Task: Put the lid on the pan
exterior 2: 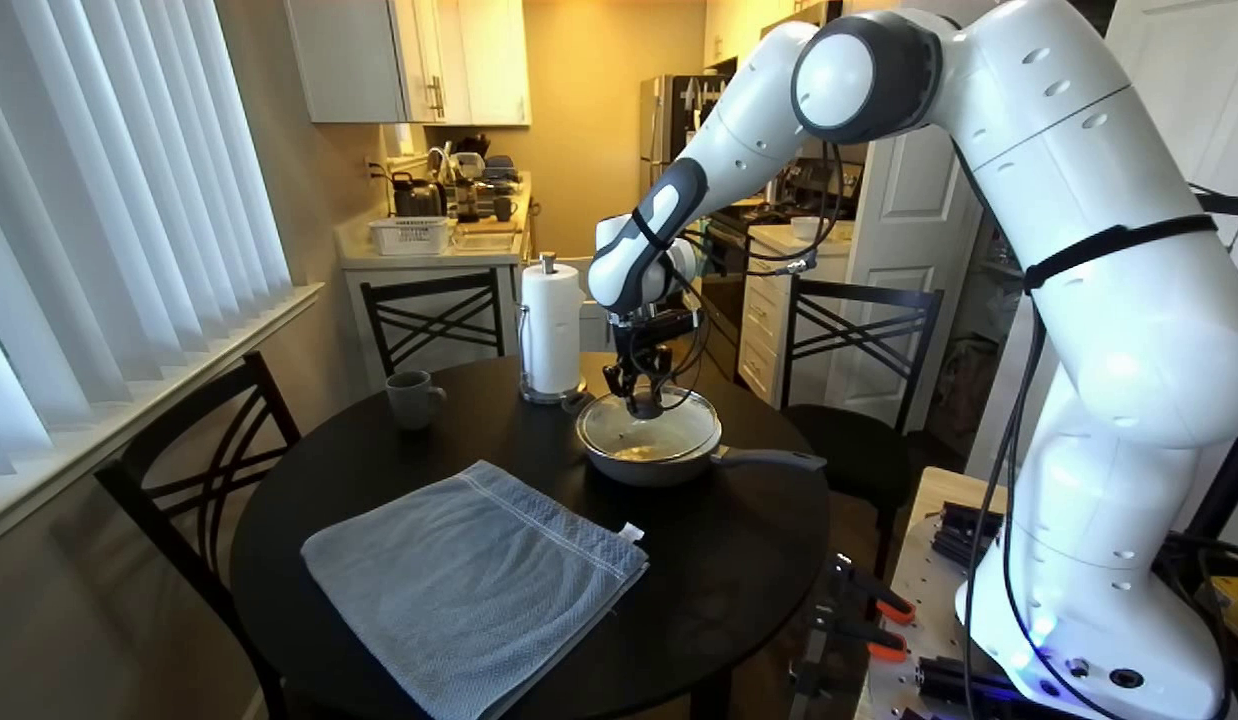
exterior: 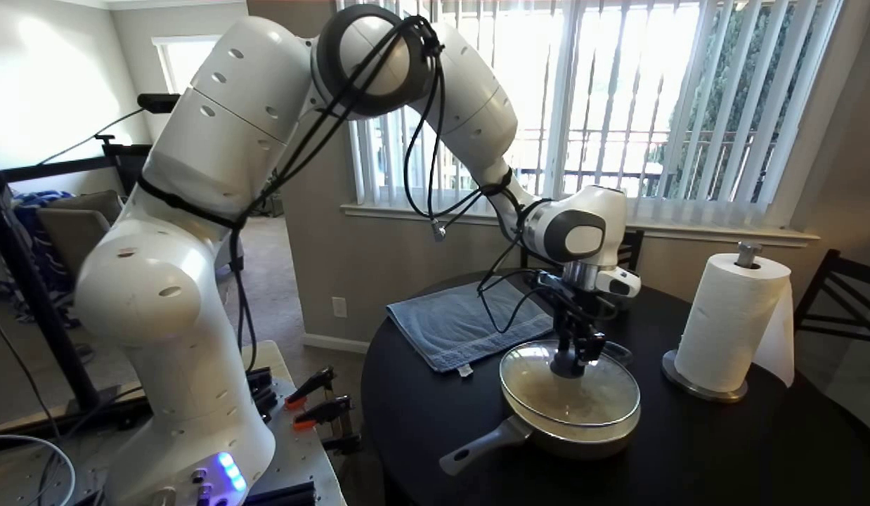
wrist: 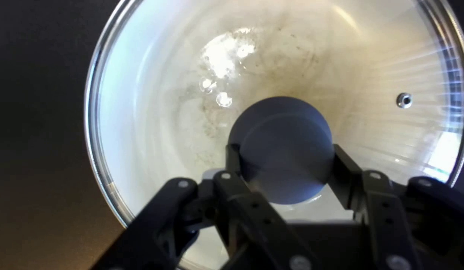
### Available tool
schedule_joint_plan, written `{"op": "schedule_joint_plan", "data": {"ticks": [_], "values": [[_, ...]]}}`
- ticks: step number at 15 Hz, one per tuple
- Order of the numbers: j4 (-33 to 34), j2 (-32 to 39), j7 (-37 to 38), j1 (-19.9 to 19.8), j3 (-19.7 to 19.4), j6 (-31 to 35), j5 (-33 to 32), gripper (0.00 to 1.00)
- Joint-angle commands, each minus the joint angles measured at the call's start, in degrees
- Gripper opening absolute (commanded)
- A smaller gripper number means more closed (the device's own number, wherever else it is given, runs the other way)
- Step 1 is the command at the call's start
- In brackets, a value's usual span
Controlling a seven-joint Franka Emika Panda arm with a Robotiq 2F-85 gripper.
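Observation:
The lid (exterior: 604, 400) is round clear glass with a metal rim. It is over the pan (exterior: 582, 450), which has a cream inside and a grey handle (exterior: 484, 446). Both also show in an exterior view, the lid (exterior 2: 679, 430) within the pan's outline (exterior 2: 649, 472). A pale strip of pan shows below the lid's near edge; I cannot tell whether the lid rests fully on the rim. My gripper (wrist: 284, 159) has a finger on each side of the lid's dark round knob (wrist: 282, 123), both against it. The gripper also shows in both exterior views (exterior: 574, 351) (exterior 2: 644, 385).
A folded blue-grey towel (exterior: 470, 323) lies on the round black table (exterior 2: 739, 530) beside the pan. A paper towel roll (exterior: 734, 323) stands on its holder on another side. A grey mug (exterior 2: 413, 400) stands near the table's edge. Dark chairs (exterior 2: 859, 330) surround the table.

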State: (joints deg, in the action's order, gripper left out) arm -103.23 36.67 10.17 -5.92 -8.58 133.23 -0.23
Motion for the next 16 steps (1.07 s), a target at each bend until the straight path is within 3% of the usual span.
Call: {"op": "schedule_joint_plan", "data": {"ticks": [1, 7, 16], "values": [[-1.56, -1.68, -1.88, -1.98, 1.02, -0.22, 2.34, 0.33], [-2.11, -1.28, -8.95, -6.16, 3.87, 0.61, 7.69, 0.33], [-2.73, -1.84, -6.89, -6.23, 2.88, -0.27, 7.76, 0.33]]}}
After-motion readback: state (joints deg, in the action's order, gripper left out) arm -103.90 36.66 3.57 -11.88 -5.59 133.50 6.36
